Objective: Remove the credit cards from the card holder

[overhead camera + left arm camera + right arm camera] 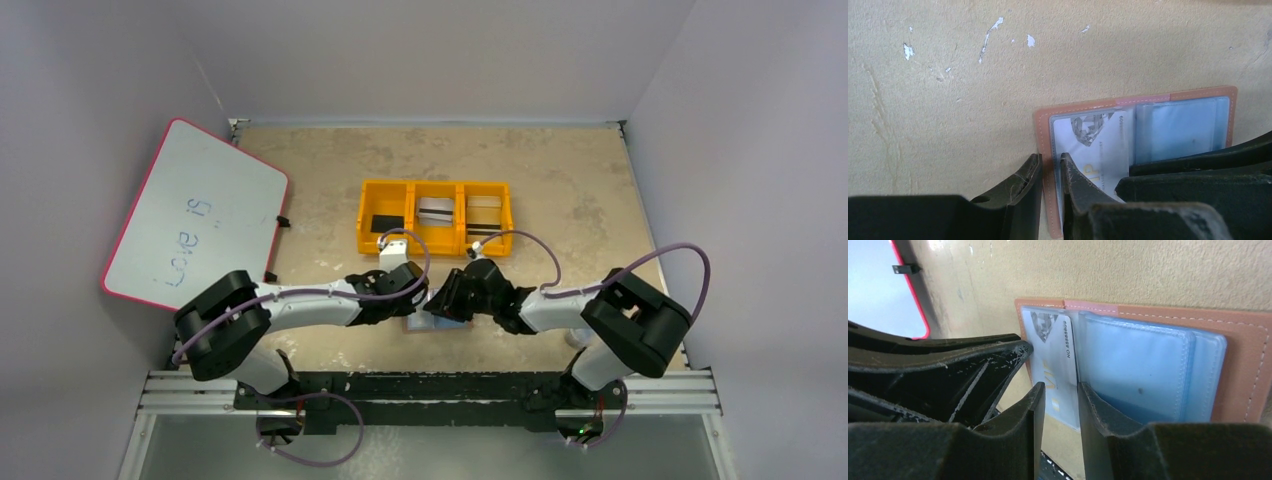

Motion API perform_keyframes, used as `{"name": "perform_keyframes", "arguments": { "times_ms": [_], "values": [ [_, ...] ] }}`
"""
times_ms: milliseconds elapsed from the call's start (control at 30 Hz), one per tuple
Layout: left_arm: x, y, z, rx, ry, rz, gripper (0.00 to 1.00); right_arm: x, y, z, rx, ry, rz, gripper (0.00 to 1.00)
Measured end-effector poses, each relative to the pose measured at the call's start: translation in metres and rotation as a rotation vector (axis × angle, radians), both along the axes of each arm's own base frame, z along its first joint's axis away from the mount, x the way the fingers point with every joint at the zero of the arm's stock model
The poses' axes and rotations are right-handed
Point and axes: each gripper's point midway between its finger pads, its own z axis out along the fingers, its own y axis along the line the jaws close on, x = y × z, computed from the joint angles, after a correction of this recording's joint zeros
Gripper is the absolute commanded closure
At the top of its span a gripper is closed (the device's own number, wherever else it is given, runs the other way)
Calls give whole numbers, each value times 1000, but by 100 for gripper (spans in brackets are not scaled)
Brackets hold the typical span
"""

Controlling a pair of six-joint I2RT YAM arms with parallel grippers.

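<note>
So the card holder [1240, 365] lay open on the surface [948, 125], its credit card [1053, 360] running 12-to-6 in the right wrist view, right fingers [1108, 415] narrowly parted over its 6 o'clock end, left fingers [1023, 190] narrower still, straddling the holder's 9 o'clock edge.

From above, the left gripper [418, 300] and right gripper [445, 305] cover most of the card holder [437, 325]. In the left wrist view, fingers [1103, 410] hide the near end of the white card [1055, 365].
</note>
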Motion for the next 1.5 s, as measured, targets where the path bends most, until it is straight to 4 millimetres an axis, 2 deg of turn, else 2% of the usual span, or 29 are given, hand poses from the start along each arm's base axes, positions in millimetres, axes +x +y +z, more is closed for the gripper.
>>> {"name": "perform_keyframes", "arguments": {
  "times_ms": [300, 467, 633, 700, 833, 1100, 1500],
  "values": [
    [0, 0, 0, 42, -24, -11, 98, 10, -3, -1, -68, -1, -51, 74],
    [3, -6, 1, 13, -38, -2, 100, 3, -4, -1, -6, -20, -31, 72],
    [2, -5, 1, 10, -42, 5, 100, 3, 0, -3, 45, -4, -4, 76],
    [2, -5, 1, 6, -48, 8, 100, 2, 0, -3, 73, -2, -12, 81],
    [2, -5, 0, 2, -58, 12, 100, 2, -1, -3, 104, -1, -31, 84],
    [2, -5, 1, 6, -69, 13, 100, 2, -2, -5, 111, 3, -42, 100],
    [2, -5, 1, 6, -79, 30, 100, 4, -6, -3, 89, -6, -71, 100]
  ]
}}
